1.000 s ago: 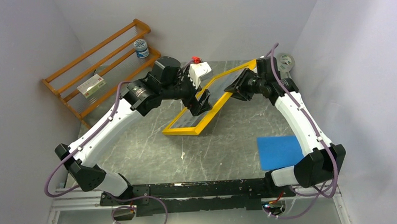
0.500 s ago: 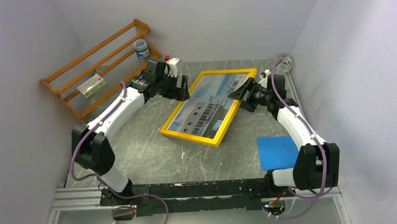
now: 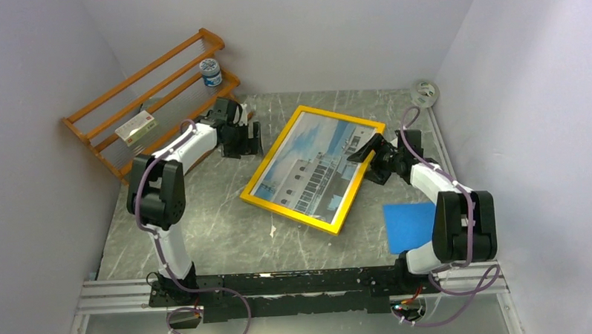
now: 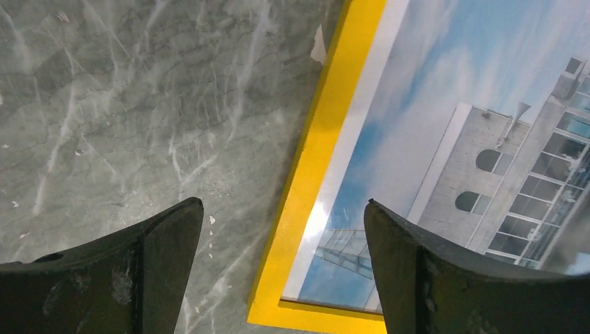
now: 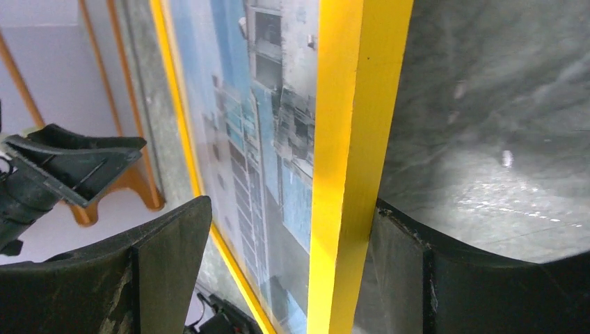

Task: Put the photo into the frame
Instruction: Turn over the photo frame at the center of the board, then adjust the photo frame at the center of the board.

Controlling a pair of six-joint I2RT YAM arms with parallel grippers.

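Frame holds photo | right gripper jaws wide, straddling its edge | left gripper wide, empty, beside its left edge

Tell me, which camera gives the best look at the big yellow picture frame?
The top external view: the yellow rectangular picture frame lies there whole, with all four sides visible. The left wrist view catches only one corner of it. The right wrist view shows one side bar very close up, plus the opposite bar and part of the photo.
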